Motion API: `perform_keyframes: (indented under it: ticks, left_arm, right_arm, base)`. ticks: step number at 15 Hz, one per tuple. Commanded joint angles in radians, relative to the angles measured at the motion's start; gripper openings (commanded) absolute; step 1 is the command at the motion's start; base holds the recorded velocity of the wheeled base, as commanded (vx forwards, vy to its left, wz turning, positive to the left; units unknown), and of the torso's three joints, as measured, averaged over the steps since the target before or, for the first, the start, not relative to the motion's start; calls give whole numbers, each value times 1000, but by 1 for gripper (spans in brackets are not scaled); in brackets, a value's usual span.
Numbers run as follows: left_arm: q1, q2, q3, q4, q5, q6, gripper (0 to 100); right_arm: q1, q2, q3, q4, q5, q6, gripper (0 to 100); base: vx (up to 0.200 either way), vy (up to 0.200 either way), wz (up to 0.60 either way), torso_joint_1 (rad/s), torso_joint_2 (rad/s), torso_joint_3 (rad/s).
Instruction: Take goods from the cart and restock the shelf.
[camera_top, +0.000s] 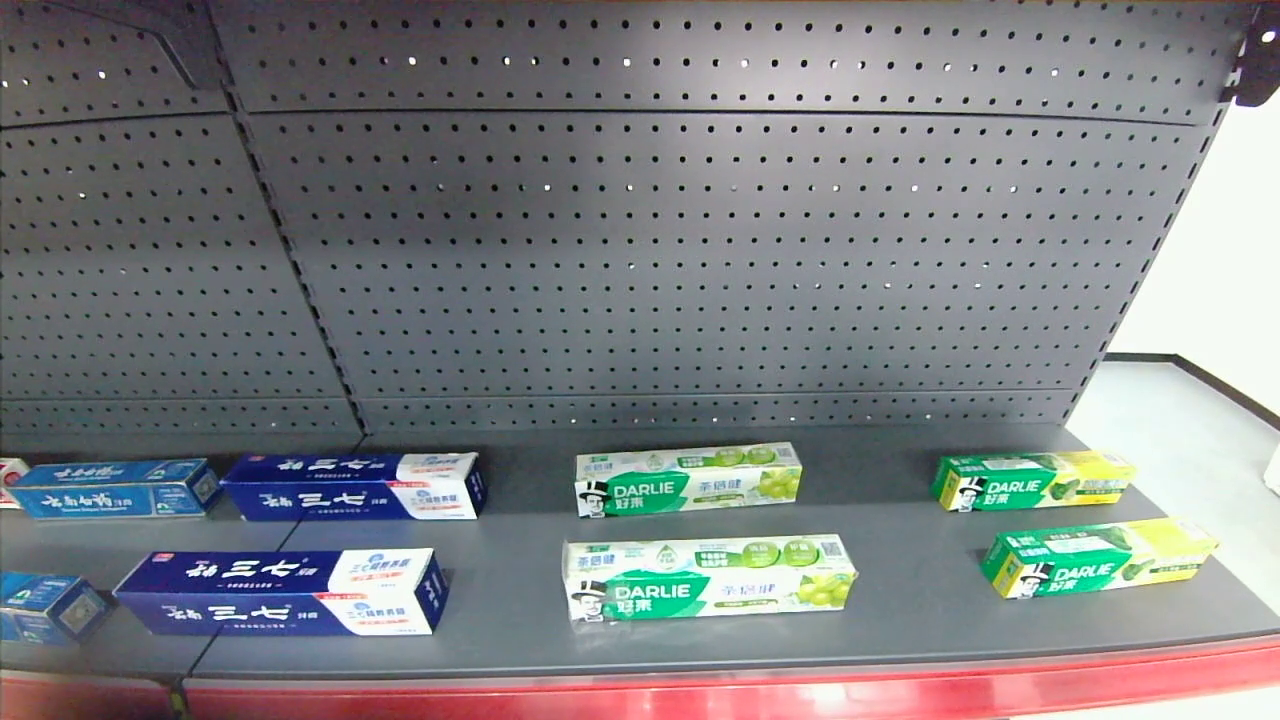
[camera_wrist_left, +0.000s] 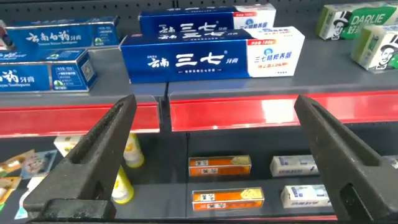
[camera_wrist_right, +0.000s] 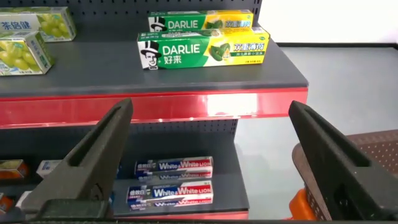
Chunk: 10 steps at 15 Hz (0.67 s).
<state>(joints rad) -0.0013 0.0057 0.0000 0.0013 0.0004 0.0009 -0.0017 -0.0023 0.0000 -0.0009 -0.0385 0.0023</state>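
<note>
On the grey shelf toothpaste boxes lie in pairs: light-blue boxes at the far left, dark blue and white boxes, green and white boxes, and green and yellow boxes at the right. My left gripper is open and holds nothing, below and in front of the dark blue boxes. My right gripper is open too and holds nothing, below and in front of the green and yellow boxes.
The shelf has a red front edge and a perforated back panel. A lower shelf holds orange boxes, white boxes, yellow bottles and blue and white boxes. A brown mesh surface lies to the right, with open floor beside the shelf.
</note>
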Motion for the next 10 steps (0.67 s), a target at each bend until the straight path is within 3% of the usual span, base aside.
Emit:
perform_keyframes:
  ticks: [1, 10]
  left_arm:
    - [0, 0, 0, 0, 3, -10, 100]
    - [0, 0, 0, 0, 3, -9, 100]
  right_arm:
    - [0, 2, 0, -1, 0, -1, 100]
    - [0, 2, 0, -1, 0, 1, 100]
  base:
    - [0, 0, 0, 0, 0, 0]
    - [0, 0, 0, 0, 0, 0]
